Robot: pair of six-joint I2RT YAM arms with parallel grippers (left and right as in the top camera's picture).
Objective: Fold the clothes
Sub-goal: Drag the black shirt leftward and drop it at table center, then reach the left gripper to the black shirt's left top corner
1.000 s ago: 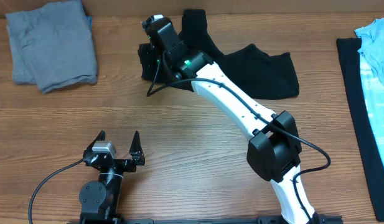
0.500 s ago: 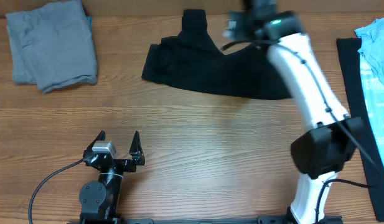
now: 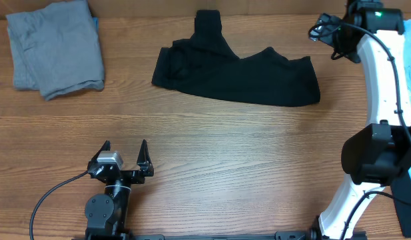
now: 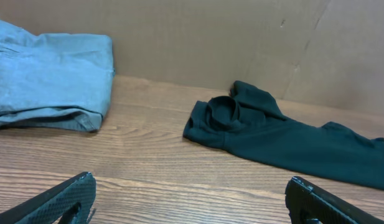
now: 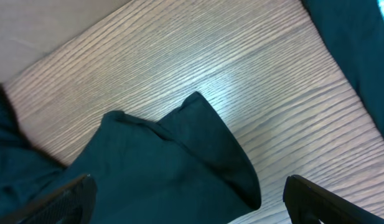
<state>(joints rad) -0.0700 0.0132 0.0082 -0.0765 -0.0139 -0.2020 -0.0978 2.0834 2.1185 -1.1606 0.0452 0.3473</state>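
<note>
The black T-shirt (image 3: 238, 73) lies crumpled and partly doubled over at the back middle of the table, one sleeve pointing toward the back wall. In the left wrist view the black T-shirt (image 4: 272, 137) lies well beyond my fingers. My left gripper (image 3: 125, 148) (image 4: 190, 190) rests open near the front edge with only bare wood between its fingers. My right gripper (image 5: 192, 202) hovers open above the shirt's right end (image 5: 160, 168), holding nothing. The right arm (image 3: 385, 80) reaches to the back right corner.
A folded grey garment (image 3: 55, 47) (image 4: 48, 74) sits at the back left. At the right edge a light blue garment (image 3: 404, 60) lies on a black cloth (image 3: 375, 100) (image 5: 360, 43). A cardboard wall (image 4: 192, 37) runs along the back.
My right gripper has let go of the shirt's left end, opened, and swung across to its right end. The shirt's left part now lies uncovered. The left arm has not moved.
</note>
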